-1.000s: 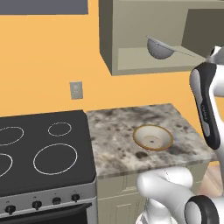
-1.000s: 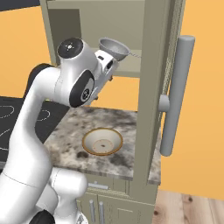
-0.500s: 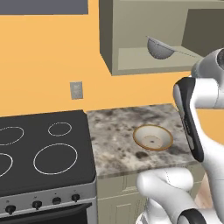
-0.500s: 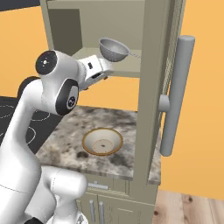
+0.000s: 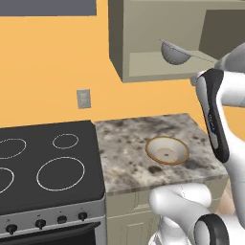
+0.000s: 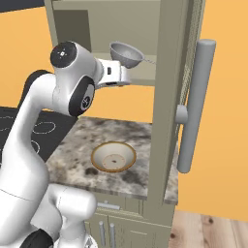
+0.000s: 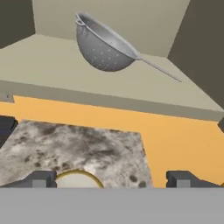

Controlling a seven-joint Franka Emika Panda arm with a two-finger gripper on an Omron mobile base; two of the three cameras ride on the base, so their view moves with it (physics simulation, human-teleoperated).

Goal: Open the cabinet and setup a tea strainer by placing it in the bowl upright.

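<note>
The cabinet stands open, and its door with the silver bar handle swings out at the right. The tea strainer lies tilted on the cabinet's shelf, handle pointing right; I also see the tea strainer from both sides. On the marble counter below sits the tan-rimmed bowl. My gripper is open with nothing between its fingers, in front of the shelf edge and lower than the strainer.
A black stove top with ring burners adjoins the counter on the left. A wall socket sits above it. The open door juts over the counter's right end, close to my arm.
My arm has folded its elbow further left in the right base view, and the hand has dropped slightly below the strainer. Strainer, bowl and door have stayed put.
</note>
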